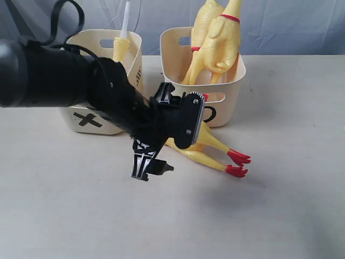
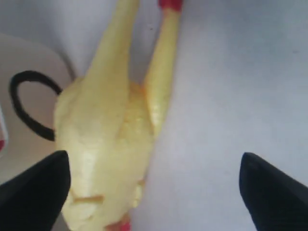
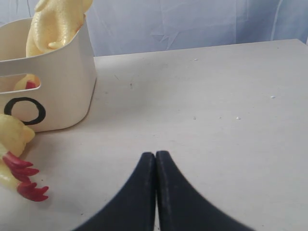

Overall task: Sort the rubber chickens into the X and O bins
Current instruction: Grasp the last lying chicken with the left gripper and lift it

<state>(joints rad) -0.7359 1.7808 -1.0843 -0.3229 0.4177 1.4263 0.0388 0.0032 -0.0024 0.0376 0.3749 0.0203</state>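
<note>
A yellow rubber chicken (image 1: 207, 152) with red feet lies on the table in front of the O bin (image 1: 226, 97). My left gripper (image 2: 154, 192) hangs low over it, jaws wide open. The chicken's body (image 2: 106, 159) lies between the jaws, close against one finger (image 2: 36, 192), with bare table up to the other finger (image 2: 274, 192). Two large chickens (image 1: 218, 40) with red neck bands stand in the O bin. A small chicken with a white tube (image 1: 122, 46) stands in the X bin (image 1: 89, 116). My right gripper (image 3: 155, 156) is shut and empty over bare table.
The two cream bins stand side by side at the back of the table. The black left arm (image 1: 54, 75) reaches across in front of the X bin. In the right wrist view the O bin (image 3: 57, 96) and the lying chicken's red feet (image 3: 26, 180) show off to one side.
</note>
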